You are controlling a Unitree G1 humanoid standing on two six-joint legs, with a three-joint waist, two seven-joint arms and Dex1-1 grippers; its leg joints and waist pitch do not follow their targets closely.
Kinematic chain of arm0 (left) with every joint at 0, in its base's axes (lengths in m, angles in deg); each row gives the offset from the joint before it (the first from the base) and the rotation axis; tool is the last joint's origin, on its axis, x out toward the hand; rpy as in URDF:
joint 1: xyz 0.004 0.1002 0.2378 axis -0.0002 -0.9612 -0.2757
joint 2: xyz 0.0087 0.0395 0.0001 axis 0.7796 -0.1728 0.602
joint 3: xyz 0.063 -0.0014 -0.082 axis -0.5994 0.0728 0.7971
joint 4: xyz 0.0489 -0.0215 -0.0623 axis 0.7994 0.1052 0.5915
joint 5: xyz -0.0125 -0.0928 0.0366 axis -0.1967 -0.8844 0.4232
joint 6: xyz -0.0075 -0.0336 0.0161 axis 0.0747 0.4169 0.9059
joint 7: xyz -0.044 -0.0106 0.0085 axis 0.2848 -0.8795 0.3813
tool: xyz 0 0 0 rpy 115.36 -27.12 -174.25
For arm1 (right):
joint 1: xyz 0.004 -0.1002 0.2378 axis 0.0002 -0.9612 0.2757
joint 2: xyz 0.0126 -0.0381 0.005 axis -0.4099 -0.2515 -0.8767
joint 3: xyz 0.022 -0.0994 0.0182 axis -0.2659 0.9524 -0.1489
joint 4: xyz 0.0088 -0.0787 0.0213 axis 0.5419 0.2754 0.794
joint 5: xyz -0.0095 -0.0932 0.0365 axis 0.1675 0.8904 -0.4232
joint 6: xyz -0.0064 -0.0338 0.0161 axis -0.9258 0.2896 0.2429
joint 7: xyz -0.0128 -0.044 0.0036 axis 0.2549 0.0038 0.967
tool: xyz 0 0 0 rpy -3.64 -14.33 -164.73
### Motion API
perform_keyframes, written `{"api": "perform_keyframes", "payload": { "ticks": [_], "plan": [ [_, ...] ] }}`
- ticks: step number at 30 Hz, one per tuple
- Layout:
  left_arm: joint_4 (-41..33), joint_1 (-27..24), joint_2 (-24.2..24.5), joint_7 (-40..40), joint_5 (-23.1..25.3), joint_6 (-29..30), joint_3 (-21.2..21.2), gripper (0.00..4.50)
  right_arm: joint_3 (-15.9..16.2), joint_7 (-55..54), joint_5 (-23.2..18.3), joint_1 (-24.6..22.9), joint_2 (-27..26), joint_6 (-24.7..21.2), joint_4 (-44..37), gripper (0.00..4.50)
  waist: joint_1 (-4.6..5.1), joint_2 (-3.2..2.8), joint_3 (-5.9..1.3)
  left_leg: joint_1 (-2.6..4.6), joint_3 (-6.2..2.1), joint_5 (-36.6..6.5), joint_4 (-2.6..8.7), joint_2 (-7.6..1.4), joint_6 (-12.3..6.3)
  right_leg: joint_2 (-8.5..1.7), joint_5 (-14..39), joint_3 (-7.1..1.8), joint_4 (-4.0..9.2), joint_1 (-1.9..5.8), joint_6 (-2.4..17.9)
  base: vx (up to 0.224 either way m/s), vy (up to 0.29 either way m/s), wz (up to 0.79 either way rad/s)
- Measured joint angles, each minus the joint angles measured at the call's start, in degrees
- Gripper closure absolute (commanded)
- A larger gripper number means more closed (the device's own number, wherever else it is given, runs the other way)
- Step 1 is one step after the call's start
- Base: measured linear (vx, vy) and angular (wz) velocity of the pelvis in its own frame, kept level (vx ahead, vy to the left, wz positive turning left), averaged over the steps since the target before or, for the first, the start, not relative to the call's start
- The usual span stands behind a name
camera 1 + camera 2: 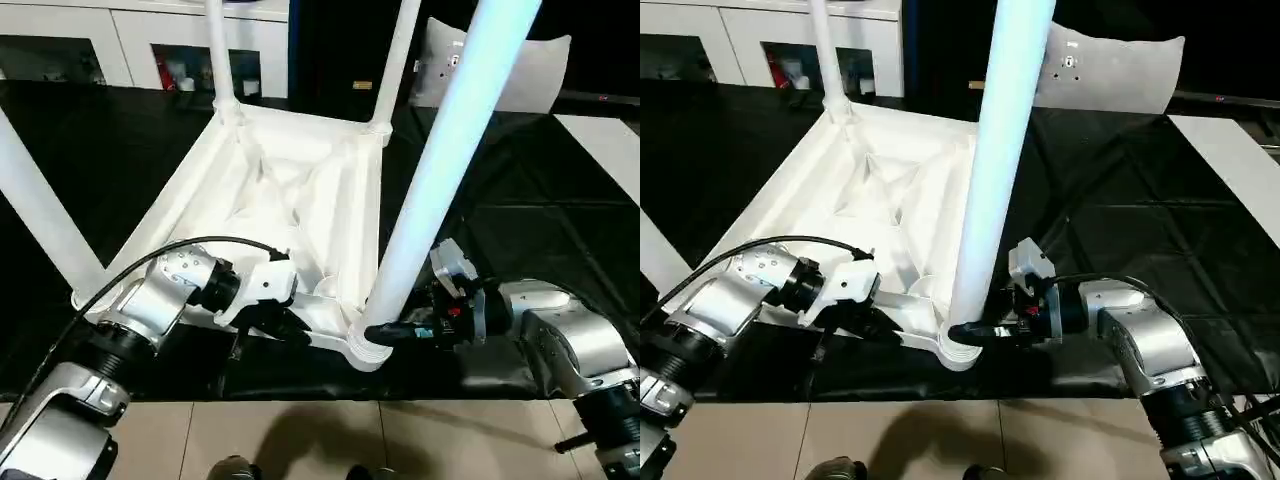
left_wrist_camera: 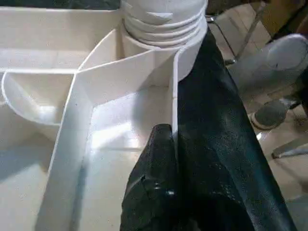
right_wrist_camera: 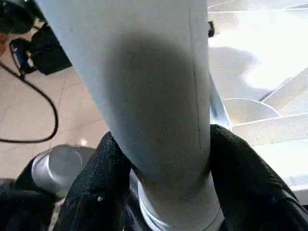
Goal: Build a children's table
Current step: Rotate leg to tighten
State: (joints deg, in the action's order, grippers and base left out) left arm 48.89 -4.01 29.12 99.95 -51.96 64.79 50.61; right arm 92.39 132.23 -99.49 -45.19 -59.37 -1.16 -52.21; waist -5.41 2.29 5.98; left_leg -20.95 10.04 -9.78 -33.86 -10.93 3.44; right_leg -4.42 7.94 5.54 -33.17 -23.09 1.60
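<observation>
Upturned white plastic children's table (image 1: pixel 270 200) with ribbed underside
Its near round tapered leg (image 1: pixel 440 170) is clamped by the right gripper (image 1: pixel 975 332); its rim is pinched by the left gripper (image 2: pixel 166 144)

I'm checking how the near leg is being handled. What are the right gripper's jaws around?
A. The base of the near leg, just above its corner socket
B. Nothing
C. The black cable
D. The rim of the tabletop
A: in the right wrist view, the right gripper has a black finger on each side of the near leg, just above the corner socket.
</observation>
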Motion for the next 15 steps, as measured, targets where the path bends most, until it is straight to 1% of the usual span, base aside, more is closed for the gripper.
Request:
{"api": "perform_keyframes", "payload": {
  "ticks": [2, 4, 5, 7, 8, 9, 10, 11, 13, 14, 15],
  "plan": [
    [-0.93, -0.56, -0.40, -1.97, -0.10, 3.41, 0.54, 4.50, -0.39, -2.78, 0.41, -0.92, -1.04, -0.24, -0.98, 2.44, 0.16, -0.32, -0.16, 0.07, 0.00, 0.00, -0.02, 0.01, 0.00, 0.00, 0.06, -0.01, 0.00, 0.06, -0.09, 0.000, 0.000, 0.00],
    [-1.83, -0.85, -1.12, -4.73, 0.16, 7.14, 1.24, 4.50, -1.35, -7.21, 1.55, -1.52, -3.03, -0.39, -1.46, 2.45, 0.47, -0.47, -0.26, 0.15, 0.00, 0.02, -0.04, 0.02, 0.03, 0.00, 0.05, -0.03, 0.00, 0.09, -0.08, 0.000, 0.000, 0.00],
    [-2.66, -1.27, -2.07, -7.70, 0.51, 10.22, 2.17, 4.50, -2.58, -12.13, 2.96, -2.12, -5.21, -0.50, -1.85, 2.47, 0.98, -0.47, -0.26, 0.33, 0.00, 0.03, -0.04, 0.02, 0.06, 0.00, 0.05, -0.02, 0.00, 0.18, -0.08, 0.000, 0.000, 0.00],
    [-3.39, -1.35, -3.35, -10.92, 0.89, 13.35, 2.63, 4.50, -3.73, -17.88, 4.28, -2.42, -7.32, -0.70, -2.05, 2.51, 2.26, -0.49, -0.25, 0.51, -0.01, 0.04, -0.06, 0.02, 0.07, -0.02, 0.06, 0.11, 0.13, 0.27, -0.09, 0.000, 0.000, 0.00],
    [-4.13, -1.54, -5.11, -14.22, 1.59, 16.15, 3.36, 4.50, -5.13, -23.15, 5.61, -2.61, -9.68, -1.37, -2.15, 2.52, 3.07, -0.49, -0.25, 0.54, -0.07, 0.04, -0.10, 0.02, 0.07, -0.04, 0.06, 0.24, 0.23, 0.28, -0.10, 0.000, 0.000, 0.00],
    [-4.36, -1.54, -6.08, -15.98, 1.71, 17.58, 3.61, 4.50, -5.79, -26.04, 6.23, -2.58, -10.90, -1.84, -2.21, 2.52, 3.61, -0.53, -0.25, 0.54, -0.13, 0.04, -0.16, 0.02, 0.07, -0.09, 0.06, 0.39, 0.30, 0.28, -0.10, 0.000, 0.000, 0.00],
    [-4.45, -1.54, -7.07, -17.41, 1.90, 18.63, 3.84, 4.50, -6.26, -28.21, 6.78, -2.54, -11.70, -2.12, -2.21, 2.53, 3.90, -0.60, -0.27, 0.54, -0.20, 0.04, -0.16, 0.02, 0.07, -0.11, 0.06, 0.57, 0.47, 0.29, -0.10, 0.000, 0.000, 0.00],
    [-4.45, -1.54, -8.58, -19.75, 2.19, 20.14, 4.42, 4.50, -7.03, -31.79, 7.50, -2.45, -13.21, -2.74, -2.27, 2.54, 4.31, -0.83, -0.24, 0.50, -0.50, 0.04, -0.15, -0.08, 0.07, -0.23, 0.06, 1.27, 1.03, 0.54, -0.10, 0.000, 0.000, 0.00],
    [-4.22, -1.41, -10.59, -23.32, 2.84, 21.72, 5.20, 4.50, -8.22, -37.74, 8.97, -2.04, -16.53, -3.61, -2.09, 2.54, 5.04, -1.07, -0.17, 0.49, -1.00, 0.04, -0.11, -0.19, 0.07, -0.45, 0.06, 2.46, 1.86, 0.96, -0.11, 0.000, 0.000, 0.00],
    [-4.08, -1.09, -11.95, -25.99, 3.63, 22.77, 5.39, 4.50, -8.84, -42.09, 10.09, -1.58, -18.77, -3.92, -1.74, 2.54, 5.51, -1.36, -0.11, 0.47, -1.29, 0.03, -0.08, -0.36, 0.07, -0.73, 0.06, 3.56, 2.47, 1.36, -0.10, 0.000, 0.000, 0.00],
    [-4.02, -1.01, -12.71, -27.70, 3.81, 23.44, 5.63, 4.50, -9.05, -44.82, 10.69, -1.01, -20.08, -4.03, -1.23, 2.55, 5.99, -1.60, 0.00, 0.44, -1.47, 0.03, -0.13, -0.55, 0.07, -0.86, 0.07, 4.26, 2.87, 1.68, -0.11, 0.000, 0.000, 0.00]
  ]
}}
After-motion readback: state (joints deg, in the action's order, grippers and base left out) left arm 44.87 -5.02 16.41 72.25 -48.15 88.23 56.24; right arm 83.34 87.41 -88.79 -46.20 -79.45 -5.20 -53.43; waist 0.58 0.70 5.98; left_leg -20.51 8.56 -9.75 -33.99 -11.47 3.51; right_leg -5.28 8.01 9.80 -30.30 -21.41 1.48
